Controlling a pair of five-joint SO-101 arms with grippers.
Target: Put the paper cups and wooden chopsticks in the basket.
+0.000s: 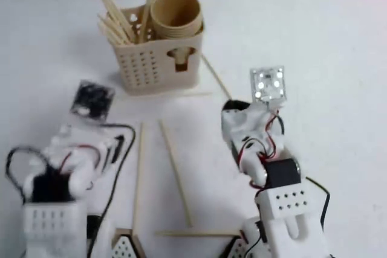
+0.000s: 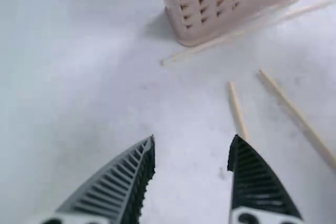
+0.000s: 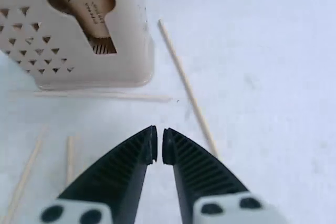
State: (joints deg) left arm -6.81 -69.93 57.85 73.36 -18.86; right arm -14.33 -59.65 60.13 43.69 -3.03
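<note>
A cream perforated basket [image 1: 158, 63] stands at the back of the table, holding stacked paper cups [image 1: 176, 12] and several wooden chopsticks [image 1: 119, 20]. Loose chopsticks lie on the table: two in front [image 1: 139, 173] [image 1: 176, 174], one crosswise near the front edge [image 1: 196, 232], one along the basket's base [image 1: 184, 94], one slanting to its right [image 1: 216, 77]. My left gripper [image 2: 191, 145] is open and empty, above bare table, a chopstick [image 2: 236, 109] just beyond one tip. My right gripper [image 3: 157, 143] is shut on nothing, close to the slanting chopstick [image 3: 189, 90] and short of the basket [image 3: 79, 51].
The white tabletop stretches wide on either side of the basket. The left arm [image 1: 66, 161] sits at the front left with a black cable looping beside it. The right arm [image 1: 266, 161] sits at the front right. Two perforated stands show at the front edge [image 1: 124, 246].
</note>
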